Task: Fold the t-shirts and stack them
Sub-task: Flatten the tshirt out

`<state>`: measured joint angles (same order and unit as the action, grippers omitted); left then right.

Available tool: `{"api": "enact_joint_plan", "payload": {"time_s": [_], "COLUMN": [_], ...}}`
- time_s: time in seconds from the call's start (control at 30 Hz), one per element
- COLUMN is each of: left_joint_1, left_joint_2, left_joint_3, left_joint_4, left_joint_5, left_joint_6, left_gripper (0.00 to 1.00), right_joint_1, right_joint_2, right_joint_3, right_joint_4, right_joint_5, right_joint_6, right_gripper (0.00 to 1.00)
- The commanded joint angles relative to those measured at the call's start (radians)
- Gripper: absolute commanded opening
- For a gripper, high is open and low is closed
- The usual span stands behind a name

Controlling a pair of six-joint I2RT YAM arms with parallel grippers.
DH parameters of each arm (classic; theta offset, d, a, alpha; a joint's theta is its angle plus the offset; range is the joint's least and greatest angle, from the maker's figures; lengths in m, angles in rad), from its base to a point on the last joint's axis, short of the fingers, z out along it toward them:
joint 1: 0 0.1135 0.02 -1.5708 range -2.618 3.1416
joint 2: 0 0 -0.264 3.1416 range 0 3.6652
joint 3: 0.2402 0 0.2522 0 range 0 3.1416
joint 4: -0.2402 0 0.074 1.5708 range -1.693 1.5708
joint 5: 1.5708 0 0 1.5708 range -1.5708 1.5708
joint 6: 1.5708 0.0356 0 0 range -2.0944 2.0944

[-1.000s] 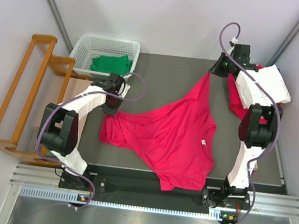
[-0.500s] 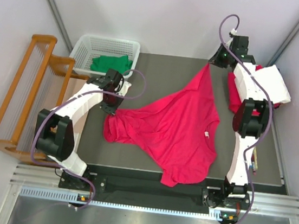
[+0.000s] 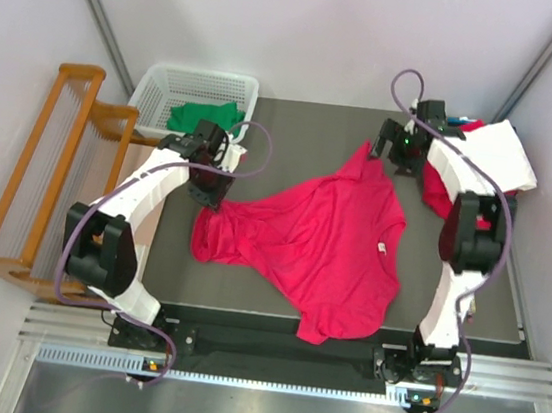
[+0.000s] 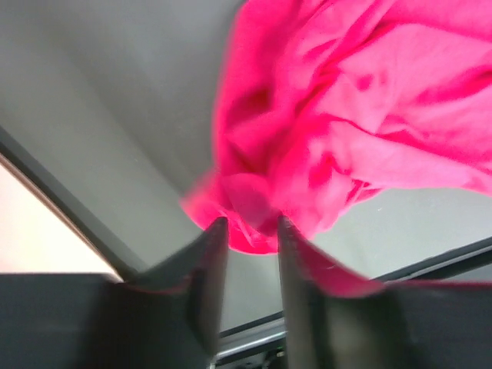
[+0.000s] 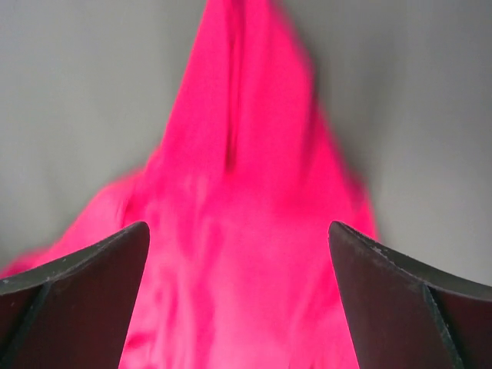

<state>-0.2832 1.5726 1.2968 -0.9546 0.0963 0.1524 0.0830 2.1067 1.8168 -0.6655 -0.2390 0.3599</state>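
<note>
A crimson-pink t-shirt lies spread and rumpled across the dark table. My left gripper hangs over its bunched left edge. In the left wrist view the gripper has its jaws a narrow gap apart, with a fold of the pink cloth lying loose at the tips. My right gripper stands wide open just above the shirt's far corner. In the right wrist view the gripper holds nothing, and the pink cloth lies beneath it. A green t-shirt sits in the basket. A white t-shirt lies at the far right.
A white lattice basket stands at the back left. A wooden rack stands off the table's left side. More pink cloth shows under the white shirt. The right arm's links run along the table's right edge.
My right gripper opened and let go of the shirt's far corner, which dropped onto the table, and the arm came nearer. My left jaws parted a little.
</note>
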Motion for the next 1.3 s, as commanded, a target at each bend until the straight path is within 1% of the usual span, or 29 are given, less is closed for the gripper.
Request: {"api": "enact_joint_plan", "payload": {"time_s": [0.0, 0.03, 0.07, 0.1, 0.13, 0.17, 0.2, 0.23, 0.27, 0.33, 0.43, 0.5, 0.6, 0.63, 0.7, 0.73, 0.83, 1.0, 1.03, 1.1, 1.13, 1.2, 1.27], "left_joint_1": [-0.002, -0.002, -0.002, -0.002, -0.002, -0.002, -0.002, -0.002, -0.002, -0.002, -0.004, -0.008, -0.019, -0.02, -0.025, -0.027, -0.039, -0.048, -0.048, -0.053, -0.054, -0.056, -0.056], "left_joint_2": [0.024, 0.026, 0.024, 0.021, 0.018, 0.017, 0.017, 0.015, 0.015, 0.021, 0.067, 0.119, 0.196, 0.219, 0.292, 0.317, 0.385, 0.402, 0.399, 0.376, 0.366, 0.339, 0.322], "left_joint_3": [0.041, 0.041, 0.041, 0.039, 0.042, 0.045, 0.047, 0.05, 0.048, 0.042, 0.056, 0.074, 0.128, 0.169, 0.226, 0.284, 0.357, 0.329, 0.32, 0.285, 0.271, 0.228, 0.202], "left_joint_4": [-0.016, -0.016, -0.018, -0.024, -0.035, -0.045, -0.055, -0.061, -0.058, -0.026, 0.008, 0.036, 0.086, 0.097, 0.093, 0.086, 0.071, 0.083, 0.079, 0.076, 0.077, 0.077, 0.083], "left_joint_5": [0.028, 0.031, 0.039, 0.045, 0.054, 0.077, 0.083, 0.085, 0.082, 0.072, 0.059, 0.057, 0.039, 0.027, 0.032, 0.039, 0.028, 0.029, 0.036, 0.048, 0.048, 0.048, 0.037], "left_joint_6": [0.015, 0.018, 0.019, 0.032, 0.039, 0.048, 0.061, 0.064, 0.064, 0.058, 0.036, 0.026, 0.021, 0.018, 0.01, 0.01, 0.006, 0.012, 0.012, 0.015, 0.016, 0.022, 0.026], "left_gripper": [0.48, 0.54, 0.59, 0.68, 0.72, 0.75, 0.8, 0.82, 0.83, 0.84, 0.84, 0.84, 0.84, 0.84, 0.83, 0.82, 0.79, 0.72, 0.64, 0.57, 0.48, 0.4, 0.38], "right_joint_1": [0.099, 0.116, 0.135, 0.168, 0.185, 0.202, 0.227, 0.236, 0.241, 0.241, 0.241, 0.242, 0.241, 0.241, 0.241, 0.242, 0.244, 0.241, 0.242, 0.241, 0.239, 0.239, 0.239], "right_joint_2": [-0.414, -0.462, -0.553, -0.595, -0.637, -0.71, -0.741, -0.767, -0.802, -0.817, -0.798, -0.76, -0.693, -0.677, -0.64, -0.633, -0.617, -0.633, -0.631, -0.626, -0.623, -0.62, -0.62], "right_joint_3": [-0.184, -0.276, -0.324, -0.373, -0.463, -0.508, -0.555, -0.633, -0.669, -0.758, -0.803, -0.785, -0.703, -0.659, -0.619, -0.591, -0.565, -0.576, -0.574, -0.573, -0.571, -0.57, -0.567], "right_joint_4": [0.115, 0.127, 0.148, 0.155, 0.155, 0.155, 0.164, 0.165, 0.167, 0.19, 0.236, 0.245, 0.242, 0.239, 0.231, 0.231, 0.225, 0.23, 0.228, 0.227, 0.228, 0.23, 0.234], "right_joint_5": [0.056, 0.056, 0.061, 0.056, 0.061, 0.075, 0.076, 0.084, 0.108, 0.122, 0.133, 0.132, 0.133, 0.132, 0.124, 0.122, 0.116, 0.132, 0.132, 0.133, 0.133, 0.13, 0.129], "right_joint_6": [0.025, 0.033, 0.039, 0.043, 0.047, 0.051, 0.054, 0.056, 0.059, 0.065, 0.076, 0.079, 0.071, 0.067, 0.068, 0.067, 0.068, 0.067, 0.065, 0.067, 0.067, 0.067, 0.068], "right_gripper": [1.0, 1.0, 1.0, 1.0, 1.0, 1.0, 1.0, 1.0, 1.0, 1.0, 1.0, 1.0, 1.0, 1.0, 1.0, 1.0, 1.0, 1.0, 1.0, 1.0, 1.0, 1.0, 1.0]}}
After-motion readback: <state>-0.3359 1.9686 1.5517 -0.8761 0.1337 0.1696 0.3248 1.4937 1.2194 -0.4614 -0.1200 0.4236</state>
